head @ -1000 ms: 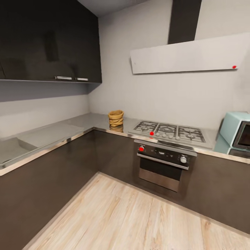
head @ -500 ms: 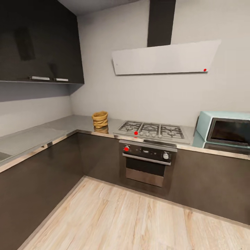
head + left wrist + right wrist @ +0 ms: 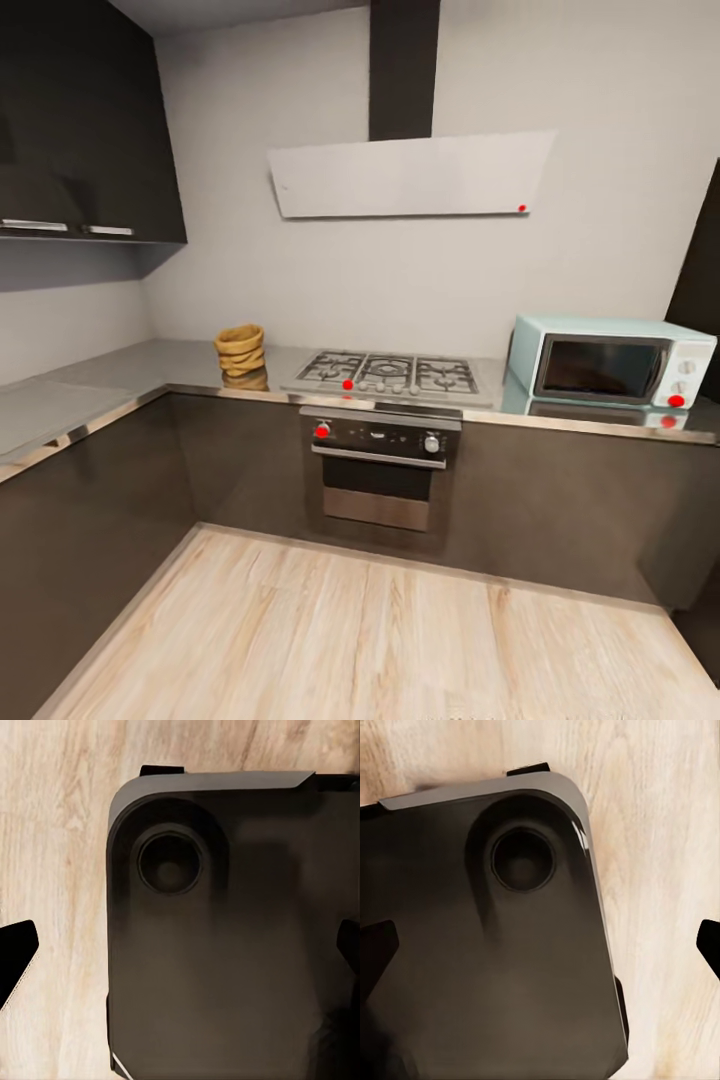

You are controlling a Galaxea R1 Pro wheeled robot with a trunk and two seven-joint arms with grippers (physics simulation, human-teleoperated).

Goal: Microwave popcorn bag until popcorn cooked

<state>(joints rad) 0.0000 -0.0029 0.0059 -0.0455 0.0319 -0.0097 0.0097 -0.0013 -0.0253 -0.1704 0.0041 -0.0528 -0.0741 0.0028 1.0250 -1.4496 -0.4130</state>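
Steel countertop (image 3: 120,362) — crumpled tan popcorn bag (image 3: 240,350), rolled rim.

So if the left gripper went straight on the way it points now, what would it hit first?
Most likely the robot's own dark base, which lies straight ahead between the fingertips, with wooden floor beside it. Depth is unclear.

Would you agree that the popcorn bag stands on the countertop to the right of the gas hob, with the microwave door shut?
Not quite: in the head view the popcorn bag stands on the countertop to the left of the gas hob, not the right. The microwave door is shut.
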